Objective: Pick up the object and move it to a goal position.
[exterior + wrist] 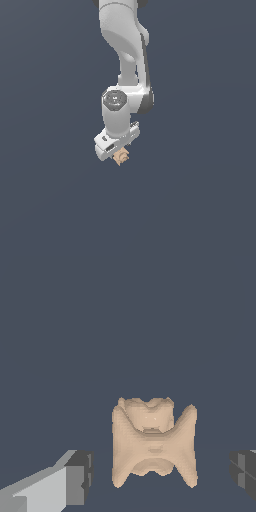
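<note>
Below the white arm [122, 60], one gripper [118, 150] hangs over one tan object [121, 158], which peeks out under its edge. Wrist view: the knobbly object [154, 448] sits between the two dark pads [82, 476], clear gaps on both sides, so the jaws stand apart, touching nothing.

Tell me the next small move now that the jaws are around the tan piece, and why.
Probably close the jaws. In the wrist view the tan lumpy object sits between the two fingers, with a clear gap on each side, so the gripper is open and roughly centred. The exterior view shows the object right under the gripper.
</note>
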### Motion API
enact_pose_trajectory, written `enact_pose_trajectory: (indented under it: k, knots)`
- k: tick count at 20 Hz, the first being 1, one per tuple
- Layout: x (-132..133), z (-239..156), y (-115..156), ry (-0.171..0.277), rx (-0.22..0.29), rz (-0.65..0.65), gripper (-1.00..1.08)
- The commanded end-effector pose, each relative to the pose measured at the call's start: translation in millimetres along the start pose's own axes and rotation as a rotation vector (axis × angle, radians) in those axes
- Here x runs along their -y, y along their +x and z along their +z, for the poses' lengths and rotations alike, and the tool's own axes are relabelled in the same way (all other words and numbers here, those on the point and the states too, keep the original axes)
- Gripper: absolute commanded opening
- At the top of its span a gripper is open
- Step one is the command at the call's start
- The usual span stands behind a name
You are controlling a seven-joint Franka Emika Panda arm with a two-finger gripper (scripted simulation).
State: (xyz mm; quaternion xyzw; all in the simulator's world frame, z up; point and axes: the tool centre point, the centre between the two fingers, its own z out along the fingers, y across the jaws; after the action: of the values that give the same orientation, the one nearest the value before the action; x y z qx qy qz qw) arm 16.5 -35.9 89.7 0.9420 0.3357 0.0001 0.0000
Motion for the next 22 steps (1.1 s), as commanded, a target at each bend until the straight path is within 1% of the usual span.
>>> enact_pose_trajectory:
  k: [1, 9, 14, 15, 22]
  knots:
    - [0, 5, 0, 0.000, 0.000, -0.001, 1.00]
    - [1, 42, -1, 0.000, 0.000, -0.004, 1.00]
    - [0, 49, 0, 0.000, 0.000, -0.005, 1.00]
    - [0, 49, 0, 0.000, 0.000, -0.005, -1.00]
    - [0, 49, 0, 0.000, 0.000, -0.005, -1.00]
